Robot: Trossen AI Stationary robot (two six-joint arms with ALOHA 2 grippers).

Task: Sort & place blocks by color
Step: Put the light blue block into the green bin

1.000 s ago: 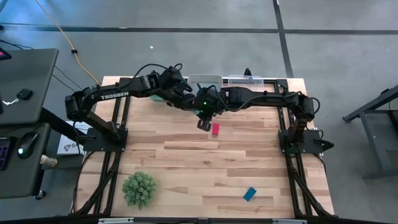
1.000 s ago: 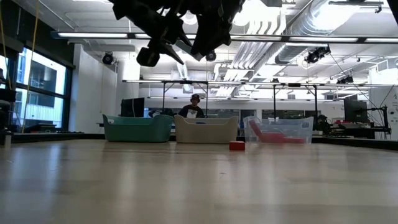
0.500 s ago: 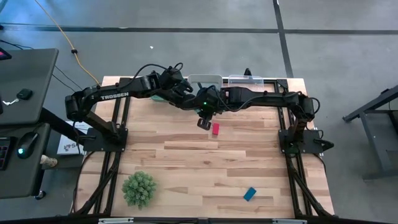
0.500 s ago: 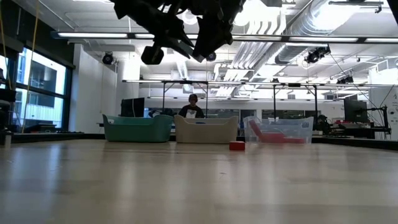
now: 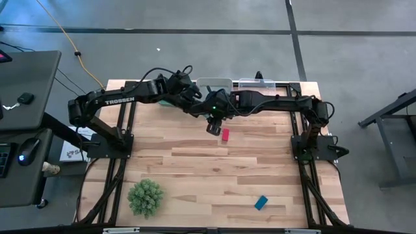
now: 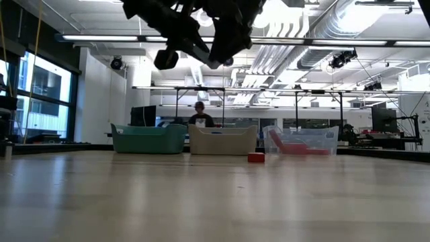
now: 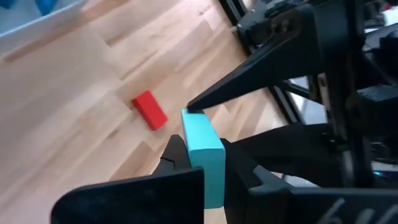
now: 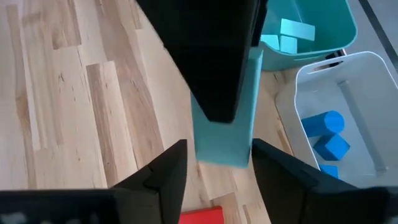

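A light teal bar block [image 7: 202, 146] hangs high above the table's far middle, and my left gripper [image 7: 208, 163] is shut on it. My right gripper [image 8: 221, 165] is open. Its fingers stand on either side of the same block's free end [image 8: 227, 134], with a narrow gap showing. Both grippers meet above the table [image 5: 207, 116]. Below them a red block [image 5: 225, 134] lies flat on the wood. A blue block [image 5: 260, 203] lies near the front right. My left gripper pinches the teal bar between its two fingers on two opposite long faces [image 7: 194, 163]. The fingers lie along the bar and slant down from the table's left. The bar's far end [image 7: 198, 127] sticks out past the fingertips. The bar is clear of the table.
Three bins stand along the far edge: a teal bin [image 6: 148, 139] holding teal blocks, a white bin [image 8: 348, 124] holding blue blocks, and a clear bin [image 6: 300, 141] with red inside. A green spiky ball [image 5: 145, 197] sits front left. A person moves in the room behind.
Both arms have stayed in place above the far middle of the table. My left gripper has rolled a little about its own line. The blocks on the table have not moved.
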